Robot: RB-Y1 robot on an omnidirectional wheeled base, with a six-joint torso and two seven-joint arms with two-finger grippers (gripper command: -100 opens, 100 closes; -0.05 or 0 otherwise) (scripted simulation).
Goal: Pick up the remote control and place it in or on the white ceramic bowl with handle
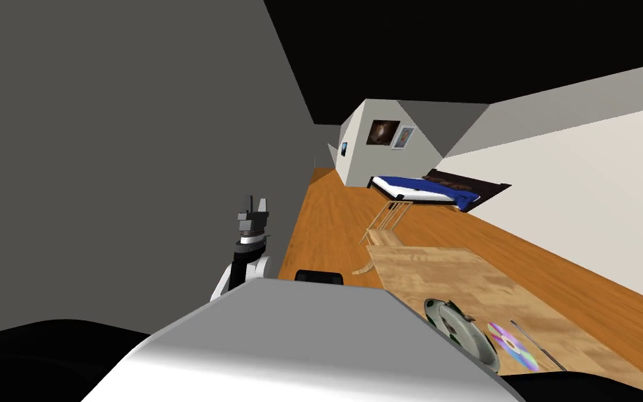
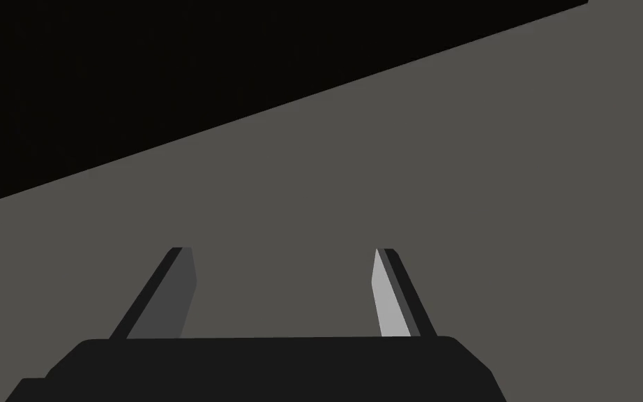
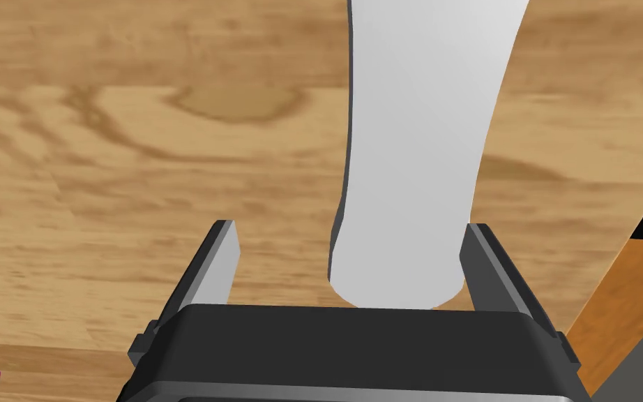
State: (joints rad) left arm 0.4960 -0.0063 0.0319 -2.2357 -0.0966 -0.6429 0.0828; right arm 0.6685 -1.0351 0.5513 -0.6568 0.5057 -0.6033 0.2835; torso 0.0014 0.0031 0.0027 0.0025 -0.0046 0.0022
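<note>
Straddling white remote control [image 3: 418, 139] lying on wooden table [image 3: 104, 174]: right gripper [image 3: 351, 225], fingers spread, ready to pinch. Left gripper [image 2: 282, 250] spread, raised by grey wall, likely kept clear. Round dish [image 1: 456, 328], probably bowl, near right on table.

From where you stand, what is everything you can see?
table: one, light wood, front right
white bar: one, on the table between the right gripper's fingers; may be the remote, cannot tell
dish: one, grey-green, round, on the table near me
disc: one, rainbow sheen, on the table beside the dish
rod: one, thin, dark, on the table past the disc
chair: one, pale wood, at the table's far end
bed: one, blue and white, far across the floor
pictures: three, on the far walls
wall: grey, on my left
left gripper: open, raised by the wall
right gripper: open, low over the table
</note>
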